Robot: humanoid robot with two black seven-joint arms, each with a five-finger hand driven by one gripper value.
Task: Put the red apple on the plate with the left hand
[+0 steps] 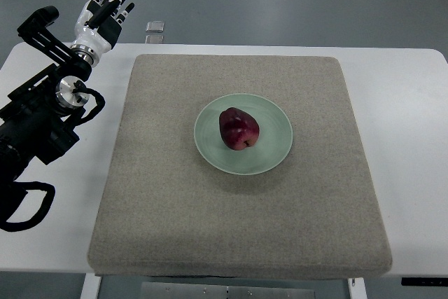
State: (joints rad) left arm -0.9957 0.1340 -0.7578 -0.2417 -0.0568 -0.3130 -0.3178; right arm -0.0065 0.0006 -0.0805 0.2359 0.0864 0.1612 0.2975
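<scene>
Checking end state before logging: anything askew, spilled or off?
Nothing stands out. The red apple lies on the plate, centred on the mat. The left robot hand is open, away at the table's far-left corner.

The red apple (239,129), dark and glossy, lies tipped on its side on the pale green plate (274,155), just left of its middle. The round plate sits centred on the mat.
</scene>
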